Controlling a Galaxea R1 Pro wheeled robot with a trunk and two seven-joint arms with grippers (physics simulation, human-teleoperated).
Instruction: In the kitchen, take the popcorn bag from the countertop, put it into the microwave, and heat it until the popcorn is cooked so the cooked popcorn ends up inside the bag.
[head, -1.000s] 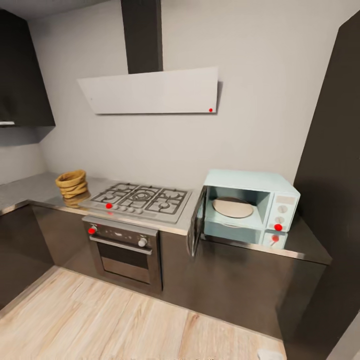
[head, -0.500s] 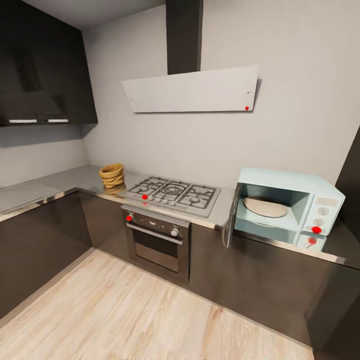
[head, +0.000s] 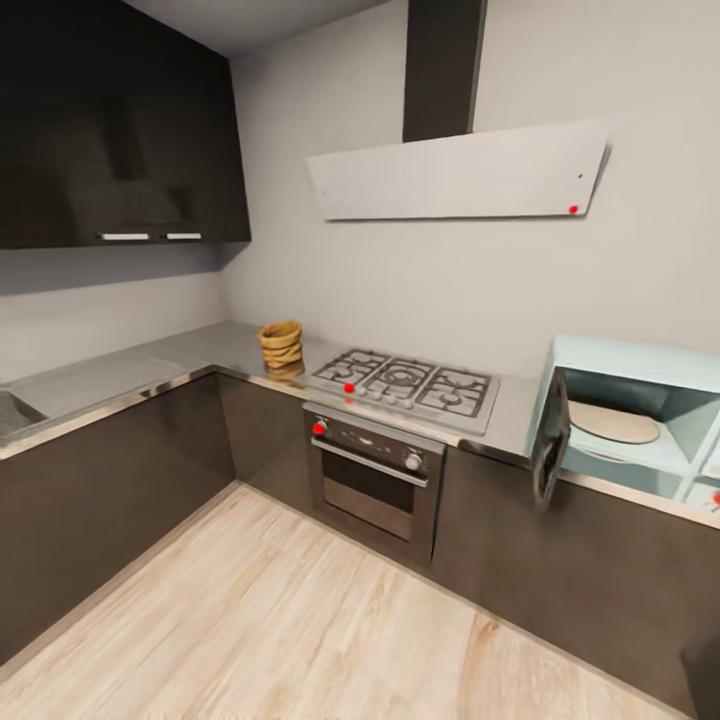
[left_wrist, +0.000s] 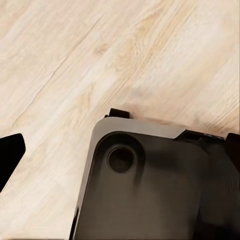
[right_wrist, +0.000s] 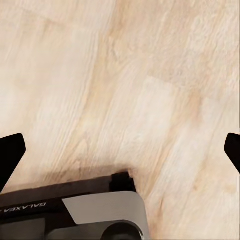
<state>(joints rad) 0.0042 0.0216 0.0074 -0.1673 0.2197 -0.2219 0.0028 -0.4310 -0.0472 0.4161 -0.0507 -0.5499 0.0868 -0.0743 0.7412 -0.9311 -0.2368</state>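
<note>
Popcorn bag (head: 281, 343) sitting on the steel table (head: 120, 368), far corner, just left of the gas hob (head: 408, 384). Microwave (head: 640, 425) way off right, door (head: 551, 450) swung open, tan turntable plate (head: 613, 421) inside. Built-in oven (head: 375, 482) under the hob. Both wrist cams looking down at wood floor (left_wrist: 75, 60) and the dark robot base (left_wrist: 150, 185). Left jaws (left_wrist: 120, 155) and right jaws (right_wrist: 120, 150) both spread wide, pinching nothing.
</note>
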